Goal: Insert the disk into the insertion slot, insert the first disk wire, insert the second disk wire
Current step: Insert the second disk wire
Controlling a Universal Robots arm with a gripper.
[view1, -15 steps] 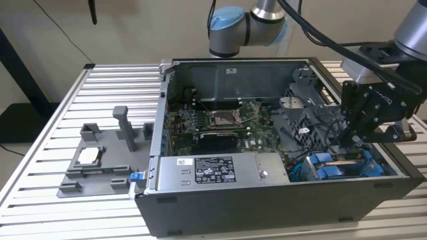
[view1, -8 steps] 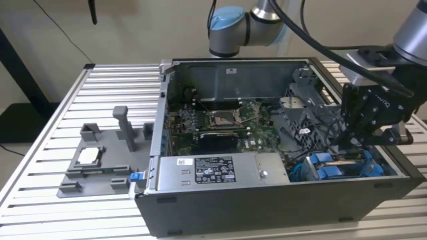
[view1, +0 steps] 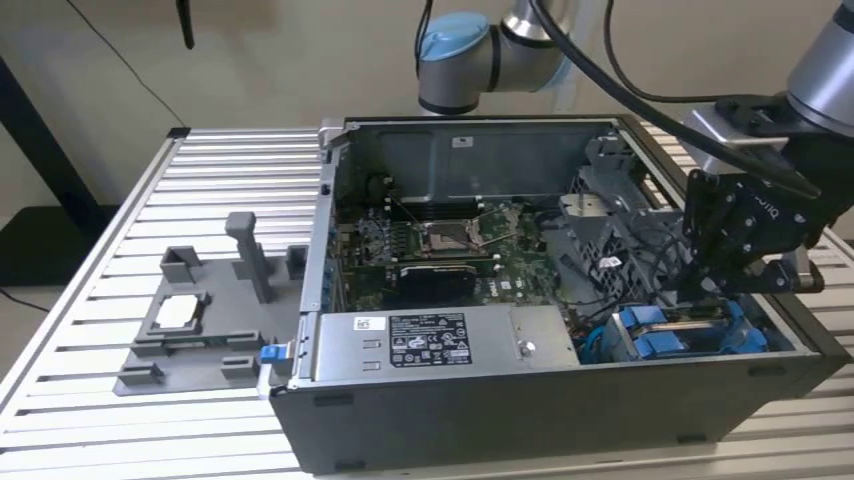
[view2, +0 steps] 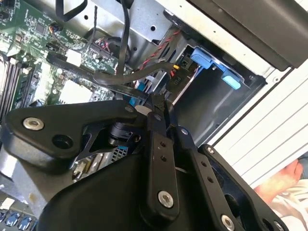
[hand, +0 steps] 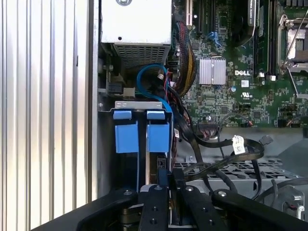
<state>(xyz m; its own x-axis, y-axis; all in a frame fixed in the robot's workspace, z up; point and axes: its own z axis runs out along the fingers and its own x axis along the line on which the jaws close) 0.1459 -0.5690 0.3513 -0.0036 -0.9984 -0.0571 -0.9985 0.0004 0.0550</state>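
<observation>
One gripper [view1: 703, 292] is hanging over the one insertion slot [hand: 136, 104], its two fingers [view2: 159, 144] pressing together among black cables [hand: 226, 144]. One disk [view1: 663, 345] is sitting edge-up inside that slot, showing two blue tabs [hand: 126, 137].

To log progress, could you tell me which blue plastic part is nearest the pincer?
The blue rails of the insertion slot, just below the pincer; the small blue tab sits far off beside the grey tray.

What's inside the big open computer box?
A green motherboard, a silver power supply, black wires and a drive bay with blue tabs. The tool hangs over that bay, but its blue tabs are still visible.
</observation>
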